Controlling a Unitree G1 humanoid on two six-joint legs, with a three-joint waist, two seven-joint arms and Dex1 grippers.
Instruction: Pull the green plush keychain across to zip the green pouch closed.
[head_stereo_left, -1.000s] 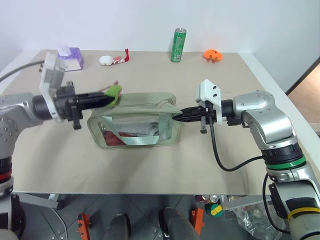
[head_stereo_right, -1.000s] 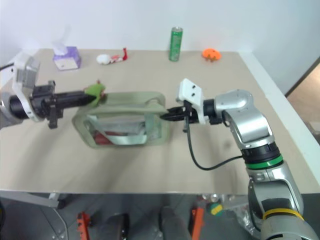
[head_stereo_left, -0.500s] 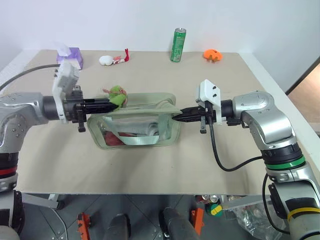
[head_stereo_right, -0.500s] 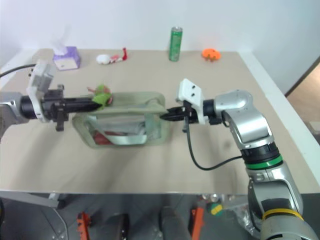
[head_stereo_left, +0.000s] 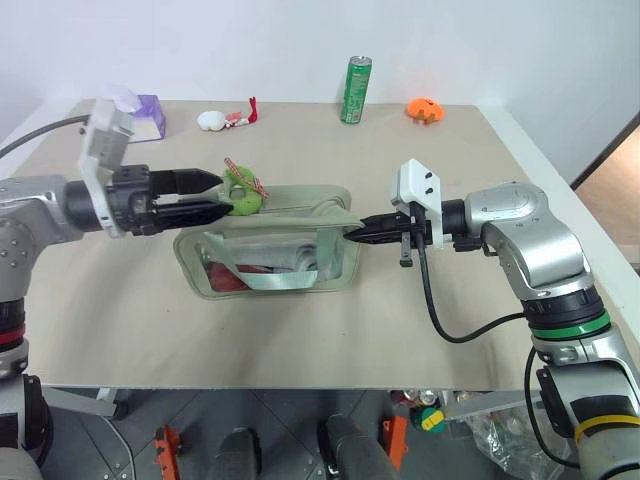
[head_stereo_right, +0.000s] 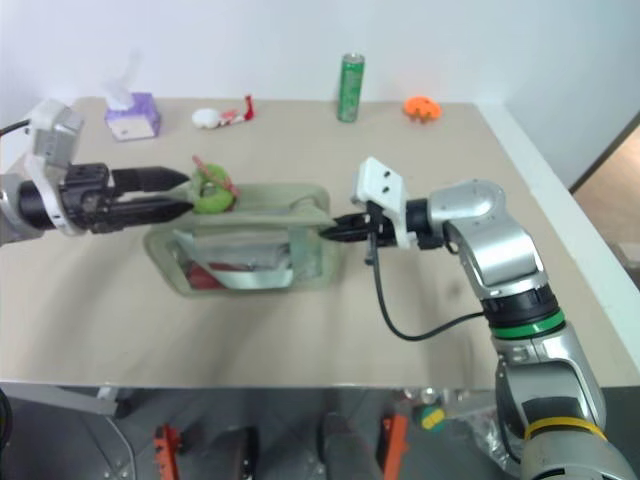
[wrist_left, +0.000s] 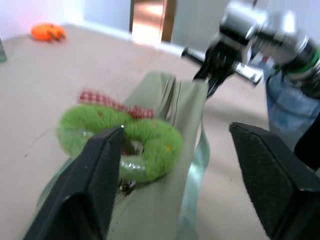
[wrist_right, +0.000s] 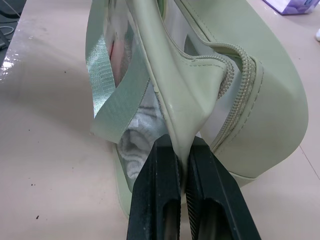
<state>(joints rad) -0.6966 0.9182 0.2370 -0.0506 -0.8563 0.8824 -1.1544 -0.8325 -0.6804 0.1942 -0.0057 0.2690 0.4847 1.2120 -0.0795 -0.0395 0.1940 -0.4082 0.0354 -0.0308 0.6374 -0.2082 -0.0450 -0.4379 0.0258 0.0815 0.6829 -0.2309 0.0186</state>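
Red items and white cloth are seen inside the boxy sage-green fabric pouch (head_stereo_left: 270, 245), pinched at three o'clock by the right gripper (head_stereo_left: 352, 232); the left gripper (head_stereo_left: 218, 196) is spread wide just left of the lime-green plush ring keychain (head_stereo_left: 241, 190) at ten o'clock.

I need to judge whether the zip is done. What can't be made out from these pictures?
- Zipper pull: hidden under the green plush keychain in the left wrist view; too small in the eye views.
- Zip track on the green pouch: too small in the eye views to tell if shut; the right wrist view shows just the end pinched by the right gripper.
- Red items inside: shape unclear behind the strap.
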